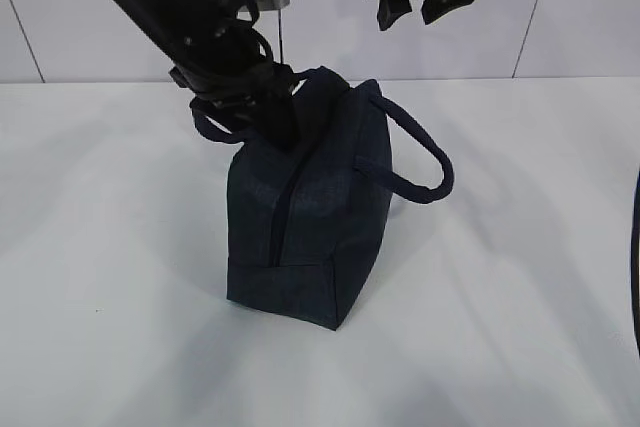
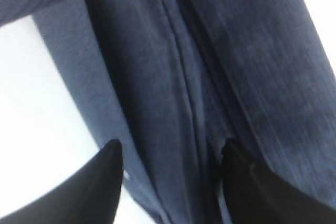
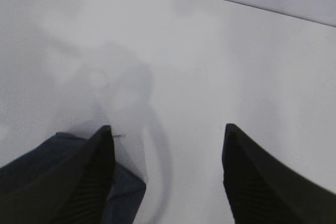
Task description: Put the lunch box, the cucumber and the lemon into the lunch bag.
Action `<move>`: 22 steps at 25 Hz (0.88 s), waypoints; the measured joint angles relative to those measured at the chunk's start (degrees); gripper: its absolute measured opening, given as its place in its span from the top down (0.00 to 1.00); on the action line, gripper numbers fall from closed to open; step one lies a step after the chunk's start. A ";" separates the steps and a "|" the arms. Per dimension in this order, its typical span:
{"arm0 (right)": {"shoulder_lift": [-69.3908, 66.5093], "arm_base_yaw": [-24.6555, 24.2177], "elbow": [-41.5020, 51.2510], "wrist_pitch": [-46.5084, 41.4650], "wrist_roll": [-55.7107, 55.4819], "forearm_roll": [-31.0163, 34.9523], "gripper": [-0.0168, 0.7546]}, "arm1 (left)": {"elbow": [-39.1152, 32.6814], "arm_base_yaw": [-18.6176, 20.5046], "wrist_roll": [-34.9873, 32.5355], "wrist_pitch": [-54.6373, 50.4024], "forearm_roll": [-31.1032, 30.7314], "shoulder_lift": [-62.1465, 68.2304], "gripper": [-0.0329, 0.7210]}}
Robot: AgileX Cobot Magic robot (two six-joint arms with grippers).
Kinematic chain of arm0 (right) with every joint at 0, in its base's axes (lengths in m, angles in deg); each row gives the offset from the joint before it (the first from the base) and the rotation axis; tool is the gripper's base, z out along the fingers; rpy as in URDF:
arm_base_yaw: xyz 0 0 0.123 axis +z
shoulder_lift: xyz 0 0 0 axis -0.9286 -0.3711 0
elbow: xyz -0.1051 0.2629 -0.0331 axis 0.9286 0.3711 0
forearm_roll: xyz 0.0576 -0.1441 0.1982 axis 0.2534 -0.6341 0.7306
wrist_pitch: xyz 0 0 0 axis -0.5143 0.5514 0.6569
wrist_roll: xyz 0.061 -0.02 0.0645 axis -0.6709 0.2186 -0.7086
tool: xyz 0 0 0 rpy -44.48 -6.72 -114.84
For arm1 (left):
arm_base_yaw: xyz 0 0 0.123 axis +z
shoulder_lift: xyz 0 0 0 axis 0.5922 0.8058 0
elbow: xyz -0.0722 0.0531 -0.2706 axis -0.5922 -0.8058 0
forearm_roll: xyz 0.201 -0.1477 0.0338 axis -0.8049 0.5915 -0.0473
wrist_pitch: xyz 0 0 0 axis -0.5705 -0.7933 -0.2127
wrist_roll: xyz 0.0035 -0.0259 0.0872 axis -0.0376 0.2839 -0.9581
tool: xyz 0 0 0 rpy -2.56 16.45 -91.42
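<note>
1. The lunch bag (image 1: pixel 305 217) stands upright at frame centre on the white table (image 1: pixel 520 277), zipper (image 1: pixel 281 209) facing the camera.
2. The left gripper (image 2: pixel 170 182) sits at the bag's top left, jaws spread over the fabric, grasping nothing.
3. The right gripper (image 1: pixel 418 2) hangs at upper right, jaws released and empty.

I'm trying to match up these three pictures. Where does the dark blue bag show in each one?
Exterior view: lunch bag stands mid-table.
Left wrist view: its fabric fills the frame.
Right wrist view: only a corner, bottom left.
Shared landmark: white table.
</note>
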 joint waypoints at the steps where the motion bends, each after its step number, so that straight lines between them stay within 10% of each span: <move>1: 1.04 0.00 -0.09 -2.05 0.00 -0.09 0.34 | 1.05 0.00 0.68 -1.58 -0.86 0.00 0.38; 22: 23.35 0.00 11.87 -7.01 -0.46 1.01 0.40 | 8.35 0.00 14.57 -8.52 -13.98 -5.83 0.41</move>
